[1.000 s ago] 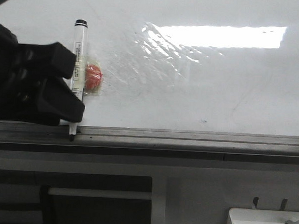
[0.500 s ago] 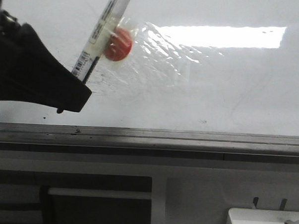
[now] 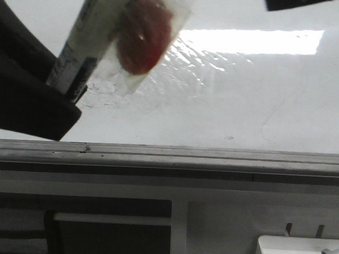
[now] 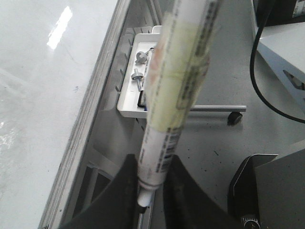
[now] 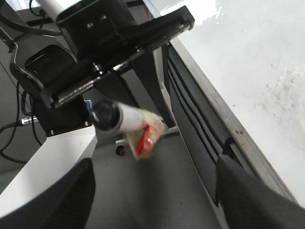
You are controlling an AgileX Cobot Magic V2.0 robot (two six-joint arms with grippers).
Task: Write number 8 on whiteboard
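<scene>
Marker (image 3: 86,47) is rising off the whiteboard (image 3: 244,102) since earlier, tilting, left fingers (image 4: 121,191) clamping its barrel. Right fingers (image 5: 243,195) are standing apart, approaching its cap end.

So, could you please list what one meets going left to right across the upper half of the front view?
Left gripper → marker it holds → red disc taped to the marker → light glare on the whiteboard → dark tip of the right gripper at the top edge.

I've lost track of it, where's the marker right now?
The marker is clamped in the left gripper, at the front view's upper left, lifted off the whiteboard and above its grey ledge.
</scene>
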